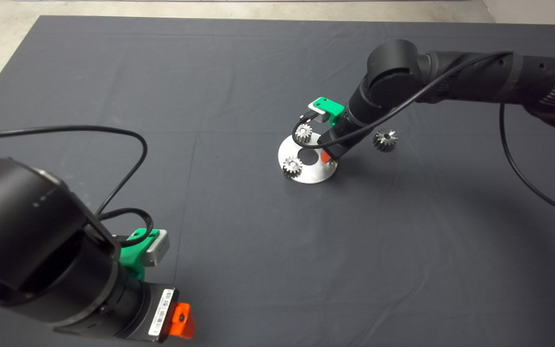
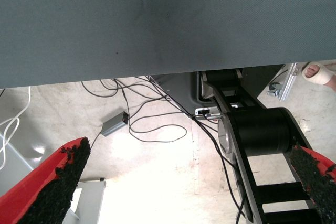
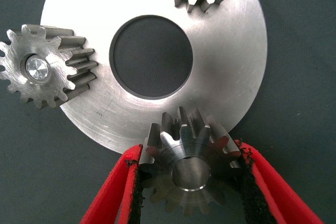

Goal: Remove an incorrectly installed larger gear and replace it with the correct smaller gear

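While the left gripper point(image 1: 181, 320) waits spread at the mat's near-left corner, the right gripper point(image 3: 188, 174) clamps the smaller gear point(image 3: 188, 166) upright over the disc's point(image 3: 231, 61) rim; the larger gear point(image 1: 384, 140) lies just beyond that arm.

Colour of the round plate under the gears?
Shiny silver round metal plate, brushed; clearest in the right wrist view.

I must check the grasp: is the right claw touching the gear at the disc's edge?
Touching. In the right wrist view, both pads of the right claw press the teeth of the smaller gear.
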